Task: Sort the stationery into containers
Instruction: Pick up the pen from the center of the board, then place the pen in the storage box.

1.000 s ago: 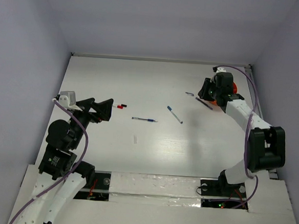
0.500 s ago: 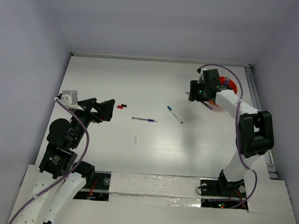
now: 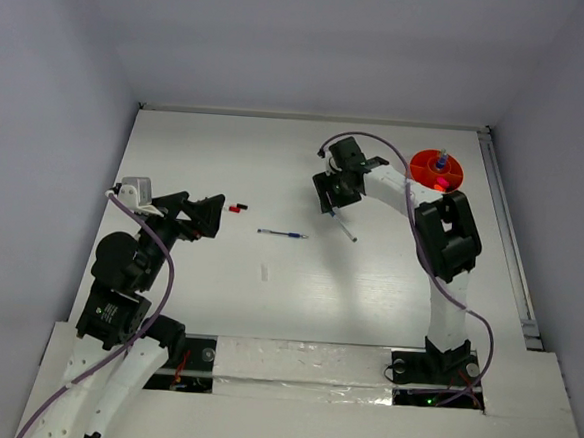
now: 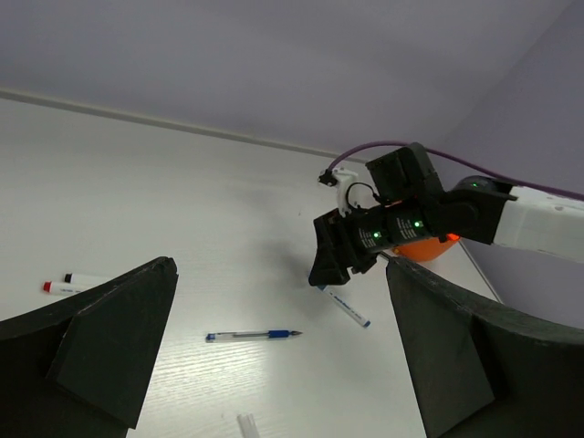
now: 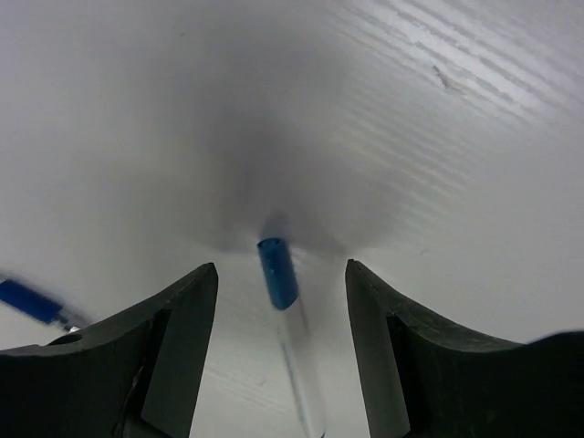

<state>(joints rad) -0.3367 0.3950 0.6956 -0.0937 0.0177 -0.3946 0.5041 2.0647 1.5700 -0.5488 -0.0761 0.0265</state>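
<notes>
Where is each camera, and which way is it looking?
Top camera: up behind the robot, looking down on the table; the left arm and right arm show.
Left wrist camera: on the left arm, looking across the table between the open left fingers toward the right gripper and orange cup.
Right wrist camera: on the right arm, looking down between the right fingers at a blue-capped pen.
Shared: all three show that pen.
</notes>
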